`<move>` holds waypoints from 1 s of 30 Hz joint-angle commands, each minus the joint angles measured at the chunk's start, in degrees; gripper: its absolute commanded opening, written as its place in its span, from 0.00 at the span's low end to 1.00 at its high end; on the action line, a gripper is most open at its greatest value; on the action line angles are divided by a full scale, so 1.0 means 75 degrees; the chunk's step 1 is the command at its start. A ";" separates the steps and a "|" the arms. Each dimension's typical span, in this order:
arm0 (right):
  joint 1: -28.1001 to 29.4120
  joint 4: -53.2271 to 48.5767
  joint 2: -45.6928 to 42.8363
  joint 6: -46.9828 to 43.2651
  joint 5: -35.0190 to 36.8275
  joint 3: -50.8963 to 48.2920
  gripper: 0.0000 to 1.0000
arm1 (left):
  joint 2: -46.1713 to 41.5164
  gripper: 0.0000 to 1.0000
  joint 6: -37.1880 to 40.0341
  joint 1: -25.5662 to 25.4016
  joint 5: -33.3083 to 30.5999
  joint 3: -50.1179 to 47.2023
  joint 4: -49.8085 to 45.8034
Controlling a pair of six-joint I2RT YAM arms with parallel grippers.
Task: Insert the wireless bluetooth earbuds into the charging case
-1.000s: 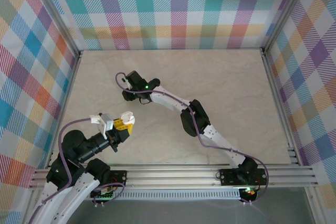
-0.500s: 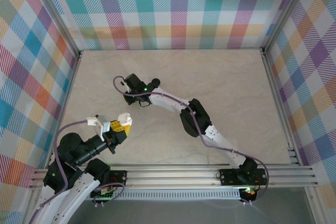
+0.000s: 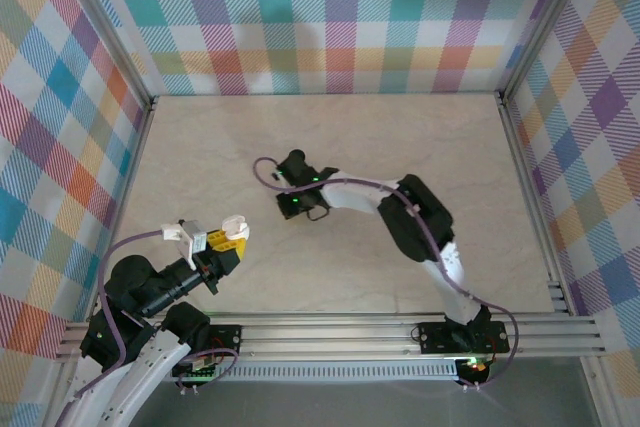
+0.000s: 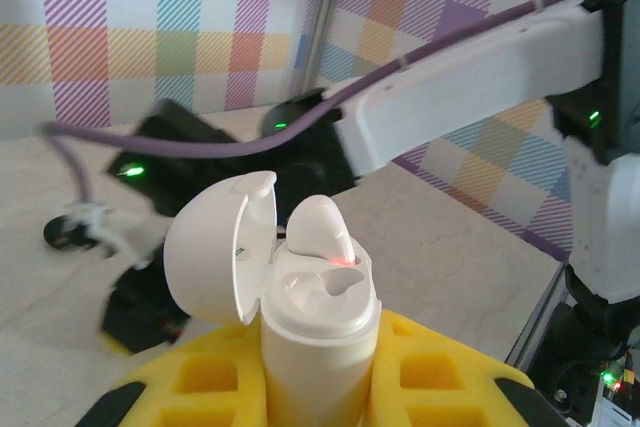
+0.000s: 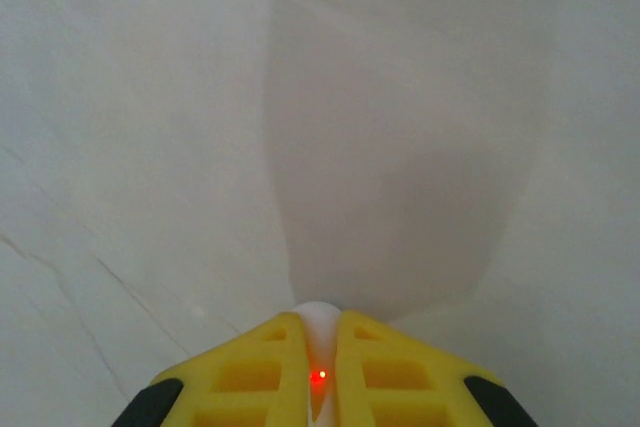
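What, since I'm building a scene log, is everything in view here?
charging case: one, white, lid open, upright in left gripper
seated earbud: one, white, in one slot of the case; other slot empty
second earbud: one, white, red light, pinched in right gripper
table: one, beige marbled, floor of the cell
walls: multicolour plaid, around the table
left arm, right arm: white and black, purple cables
left gripper: yellow fingers, shut on the case
right gripper: yellow fingers, shut on the second earbud, over the table

Lab robot cell: aluminium frame (image 3: 330, 332) along the bottom, plaid cloth walls (image 3: 330, 17) at top and sides, beige tabletop (image 3: 470, 167), bolted arms (image 3: 415, 217).
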 commanded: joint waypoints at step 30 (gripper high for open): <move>-0.1931 -0.2522 -0.3670 -0.0482 -0.1083 -0.2066 0.45 | 0.3516 0.00 -0.0131 -0.0019 0.2085 -0.0683 0.5489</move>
